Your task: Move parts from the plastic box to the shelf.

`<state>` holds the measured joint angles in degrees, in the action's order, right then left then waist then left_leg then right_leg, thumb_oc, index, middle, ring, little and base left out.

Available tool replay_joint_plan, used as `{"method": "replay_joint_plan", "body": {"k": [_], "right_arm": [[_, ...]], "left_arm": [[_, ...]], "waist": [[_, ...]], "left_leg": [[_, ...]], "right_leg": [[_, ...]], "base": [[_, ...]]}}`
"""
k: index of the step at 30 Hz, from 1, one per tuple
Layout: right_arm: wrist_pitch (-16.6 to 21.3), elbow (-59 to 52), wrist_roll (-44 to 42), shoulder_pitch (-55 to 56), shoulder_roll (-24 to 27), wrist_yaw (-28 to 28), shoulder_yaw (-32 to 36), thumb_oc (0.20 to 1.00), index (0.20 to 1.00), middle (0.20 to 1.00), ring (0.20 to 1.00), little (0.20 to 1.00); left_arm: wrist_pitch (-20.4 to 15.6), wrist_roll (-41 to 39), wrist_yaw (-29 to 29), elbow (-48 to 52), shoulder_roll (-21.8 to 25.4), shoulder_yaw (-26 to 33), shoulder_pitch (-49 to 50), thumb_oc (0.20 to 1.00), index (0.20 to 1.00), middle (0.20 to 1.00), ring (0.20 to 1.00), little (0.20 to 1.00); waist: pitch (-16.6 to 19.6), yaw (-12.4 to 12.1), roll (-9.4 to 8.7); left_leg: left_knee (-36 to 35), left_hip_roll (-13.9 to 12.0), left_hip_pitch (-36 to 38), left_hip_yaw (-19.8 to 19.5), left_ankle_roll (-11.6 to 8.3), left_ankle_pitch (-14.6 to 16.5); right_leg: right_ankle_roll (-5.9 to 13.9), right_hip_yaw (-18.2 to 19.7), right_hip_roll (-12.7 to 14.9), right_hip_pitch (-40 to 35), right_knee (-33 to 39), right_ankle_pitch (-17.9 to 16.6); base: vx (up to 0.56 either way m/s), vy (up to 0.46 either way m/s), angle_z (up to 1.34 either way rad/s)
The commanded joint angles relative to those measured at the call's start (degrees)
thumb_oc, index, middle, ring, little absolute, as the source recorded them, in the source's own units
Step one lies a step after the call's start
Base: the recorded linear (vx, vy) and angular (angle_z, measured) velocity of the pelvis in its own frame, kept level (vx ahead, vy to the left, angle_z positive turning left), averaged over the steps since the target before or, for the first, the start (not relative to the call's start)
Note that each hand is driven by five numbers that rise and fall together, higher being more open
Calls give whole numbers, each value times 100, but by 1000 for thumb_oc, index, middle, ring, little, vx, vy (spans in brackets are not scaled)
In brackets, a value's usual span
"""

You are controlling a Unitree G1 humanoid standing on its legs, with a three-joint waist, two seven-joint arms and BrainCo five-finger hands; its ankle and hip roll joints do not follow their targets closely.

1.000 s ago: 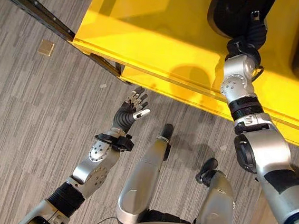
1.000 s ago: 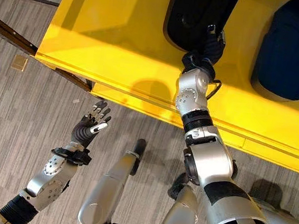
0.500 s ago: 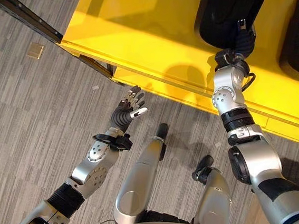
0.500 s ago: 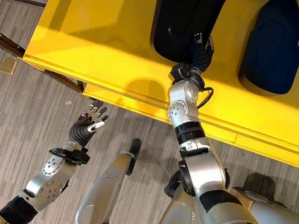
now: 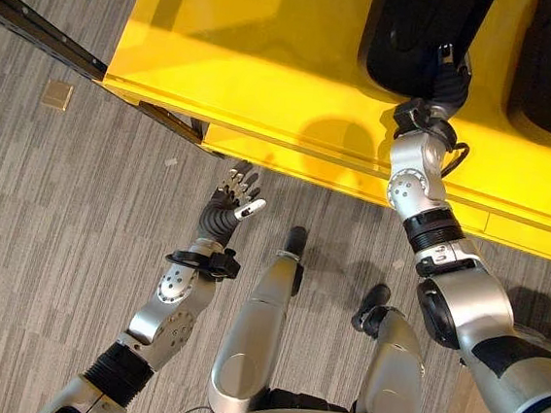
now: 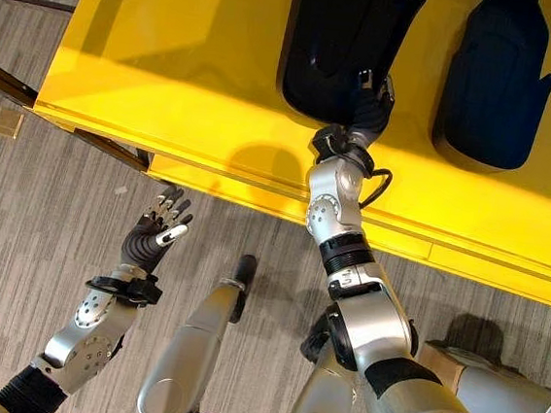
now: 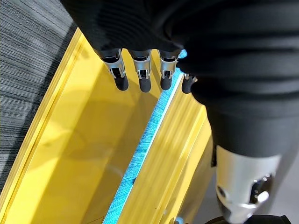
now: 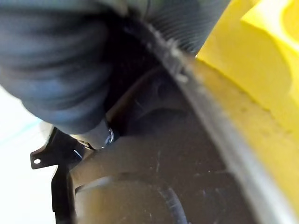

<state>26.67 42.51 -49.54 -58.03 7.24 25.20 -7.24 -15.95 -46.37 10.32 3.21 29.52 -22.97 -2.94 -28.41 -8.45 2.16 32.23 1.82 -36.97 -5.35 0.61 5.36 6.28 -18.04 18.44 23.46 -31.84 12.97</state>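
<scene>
The right hand [image 6: 369, 98] reached over the flat yellow surface, over the near edge, onto a black moulded part [image 6: 336, 37]; its grip I couldn't tell. A loose hold might let the part snag that edge. The left hand [image 5: 229, 200] hung open above the floor.

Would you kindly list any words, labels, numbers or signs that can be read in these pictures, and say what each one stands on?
None can be read.
The flat yellow surface shows no print.
The two black moulded parts on it carry no readable marking.
The small tan square on the grey carpet floor is too small to tell.
</scene>
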Motion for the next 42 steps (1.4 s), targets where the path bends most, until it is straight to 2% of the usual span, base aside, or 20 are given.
{"method": "replay_joint_plan", "body": {"k": [1, 16, 30, 42], "right_arm": [[-215, 621, -209, 714, -100, 336, 157, 200, 200, 200, 200, 200], [-177, 731, -365, 752, -317, 319, 139, 200, 200, 200, 200, 200], [-76, 363, -584, 920, -703, 291, -31, 200, 200, 200, 200, 200], [-45, 250, -542, 995, -799, 388, -50, 200, 200, 200, 200, 200]], "left_arm": [[-341, 192, -3, 373, -67, 215, 69, 1000, 1000, 1000, 1000, 1000], [-379, 172, 29, 386, -52, 209, 88, 1000, 1000, 1000, 1000, 1000], [-379, 169, 120, 368, -67, 226, 41, 1000, 1000, 1000, 1000, 1000], [-383, 170, 165, 397, -62, 220, 45, 1000, 1000, 1000, 1000, 1000]], "waist": [[-138, -147, 187], [-138, -124, 199], [-138, -89, 188], [-138, -76, 170]], "left_leg": [[166, -325, 134, 99, -110, 757], [170, -346, 131, 138, -98, 773], [152, -350, 113, 175, -81, 762], [162, -355, 94, 186, -66, 766]], "right_leg": [[-24, 188, 8, 147, 421, -485], [-12, 203, 9, 182, 405, -501], [0, 237, -8, 203, 447, -546], [10, 258, 4, 219, 448, -567]], "base": [[0, 0, 0], [0, 0, 0], [0, 1, 0], [0, 0, 0]]}}
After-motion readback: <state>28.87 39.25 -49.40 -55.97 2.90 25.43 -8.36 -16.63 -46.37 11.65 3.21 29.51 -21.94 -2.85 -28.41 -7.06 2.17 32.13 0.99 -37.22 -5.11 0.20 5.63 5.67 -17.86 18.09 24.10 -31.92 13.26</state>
